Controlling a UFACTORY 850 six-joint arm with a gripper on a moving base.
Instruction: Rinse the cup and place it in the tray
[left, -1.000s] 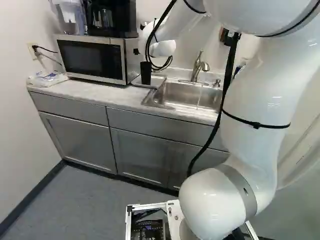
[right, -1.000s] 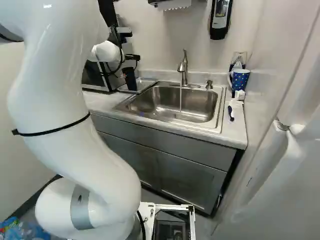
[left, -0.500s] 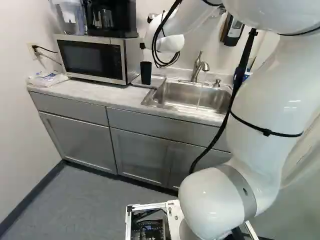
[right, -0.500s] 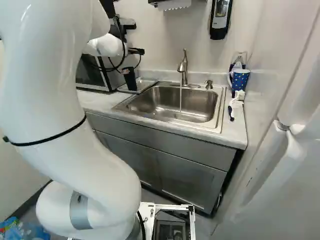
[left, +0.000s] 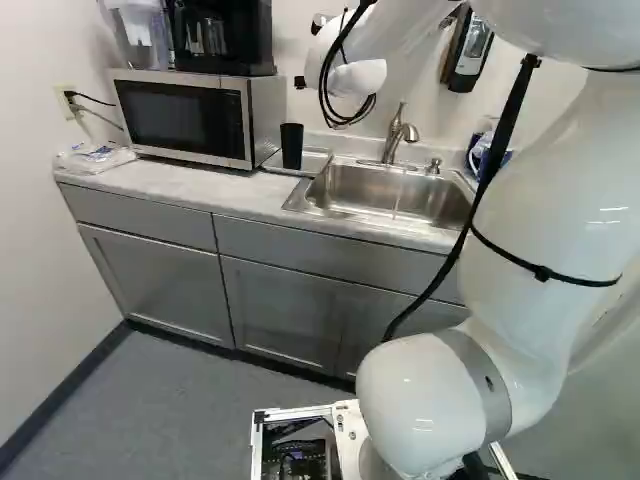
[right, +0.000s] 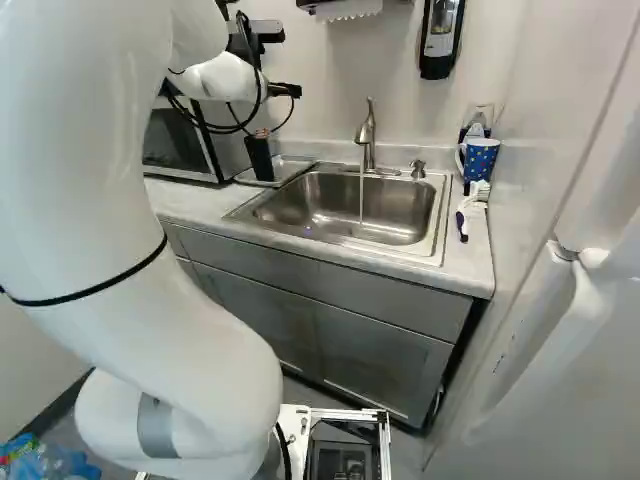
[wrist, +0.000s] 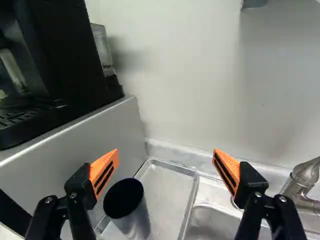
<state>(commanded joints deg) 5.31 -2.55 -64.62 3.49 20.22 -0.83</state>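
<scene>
Showing cup (right: 258, 158) upright in metal tray (wrist: 172, 172), mouth up, on the tabletop (left: 180, 188) between microwave (left: 178, 115) and sink (right: 340, 205). Arm (right: 120, 210) reaches ahead; gripper (right: 290, 90) is above the tray area. Jaws wide apart, orange pads (wrist: 105, 172) angled toward each other. In wrist view, cup is below the gripper, near one jaw; tray and the wall corner show ahead between them.

Faucet (right: 368, 140) is running, thin stream (right: 361, 195) falling into the sink. Small pump (right: 418, 169) beside the faucet, on the sink rim. Blue spotted mug (right: 480, 160) at the right of the right base view, on the tabletop near the wall; brush (right: 465, 215) lies just in front of it. Dispenser (right: 440, 40) on wall above. Coffee maker (left: 222, 38) and clear pitcher (left: 140, 35) on top of the microwave. Plastic bag (left: 95, 158) on the tabletop at the left of the left base view, near the outlet (left: 66, 101). Gray cabinets (left: 285, 310) below.
</scene>
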